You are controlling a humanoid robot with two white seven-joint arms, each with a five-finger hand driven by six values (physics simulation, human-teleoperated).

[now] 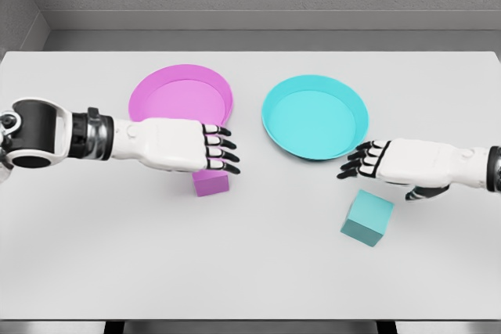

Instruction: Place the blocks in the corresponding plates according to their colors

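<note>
The left hand point(192, 146) is hovering with fingers loosely extended and holding nothing, the magenta block point(211, 183) lying just under its fingertips and the magenta plate point(182, 95) just beyond it. The right hand point(391, 160) is likewise relaxed and empty, the cyan block point(367, 218) sitting below its palm on the table point(250, 271), the cyan plate point(315, 116) beyond its fingers. Each hand should probably be lowering squarely over its block before closing, so it grips opposite faces.

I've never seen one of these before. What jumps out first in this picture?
Two bright plates sit side by side on the white table: a pink plate left of centre and a teal plate to its right. A white robot arm reaches in from each side; the left hand hovers over a pink block just below the pink plate. The right hand floats, fingers relaxed, above a teal block below the teal plate.
</note>
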